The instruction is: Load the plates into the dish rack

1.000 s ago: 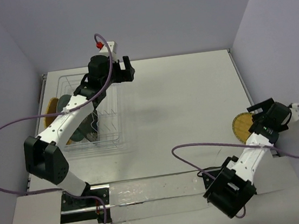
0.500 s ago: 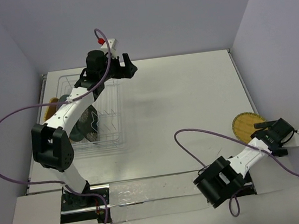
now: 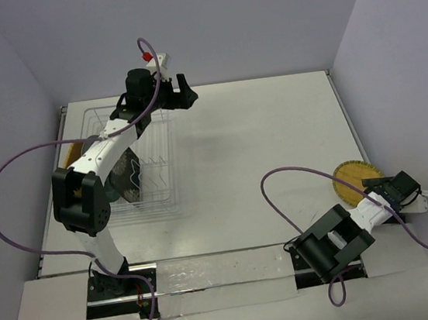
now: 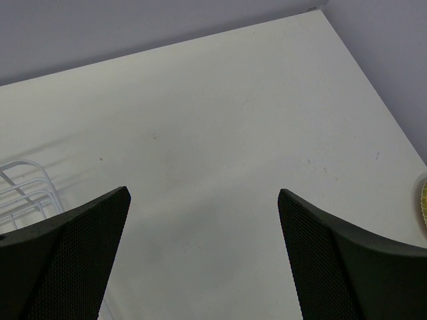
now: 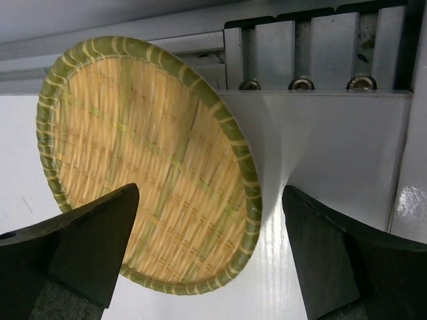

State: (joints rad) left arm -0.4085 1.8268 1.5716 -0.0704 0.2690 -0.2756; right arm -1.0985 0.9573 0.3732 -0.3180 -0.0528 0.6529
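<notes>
A round woven tan plate with a green rim [image 5: 147, 167] lies flat on the white worktop [image 3: 258, 139] at the lower right of the overhead view, well apart from the white wire dish rack [image 3: 164, 183] at the left. The right arm's fingers [image 5: 80, 247] are spread wide and hover low, with the plate just ahead and partly between them. Being round, it offers no preferred axis. The left arm's fingers [image 4: 67, 253], also spread, hang over bare worktop beside the rack, so the right arm is clearly nearer. A grey metal rail [image 5: 300, 53] and the lilac wall [image 3: 413, 65] crowd the plate's far side.
</notes>
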